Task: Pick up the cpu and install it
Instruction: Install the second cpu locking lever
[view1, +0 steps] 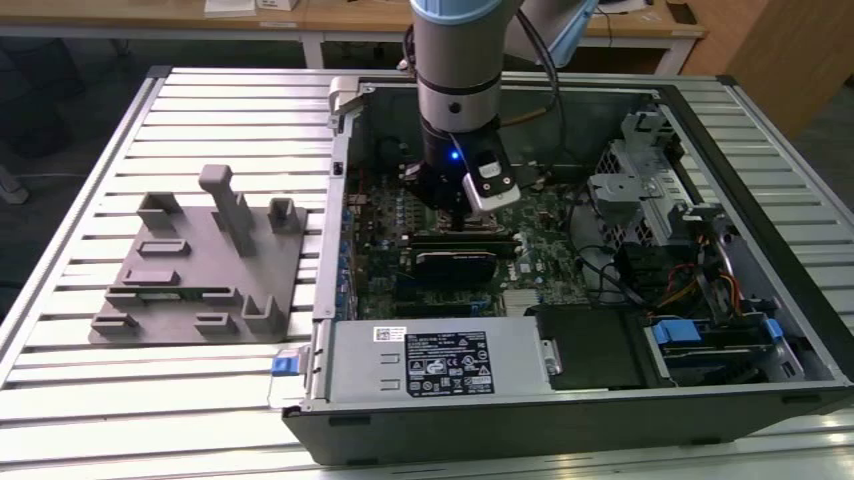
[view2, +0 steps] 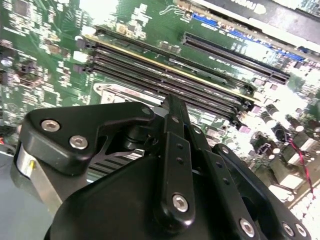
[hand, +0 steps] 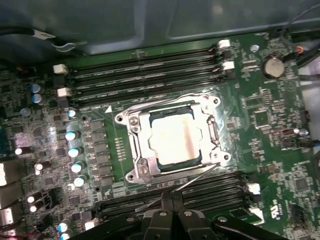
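Cpu (hand: 176, 140), silvery, seated flat within socket frame (hand: 134, 145) at motherboard (hand: 280, 165) centre, apparently installed; gripper (hand: 172, 212) at six o'clock, fingers pressed together, empty.

Arm (view1: 458, 60) vertical, gripper (hand: 172, 200) apparently closed

- An open computer case (view1: 747, 390) lies on a slatted metal table (view1: 227, 110).
- A green motherboard (hand: 280, 165) fills the case floor, with long black memory slots (hand: 145, 75) in rows.
- A grey labelled power-supply box (view1: 434, 365) sits at the case's near edge.
- A grey moulded fixture block (view1: 200, 265) rests on the table, at the exterior view's left.
- A blue tab (view1: 283, 362) projects beside the case.
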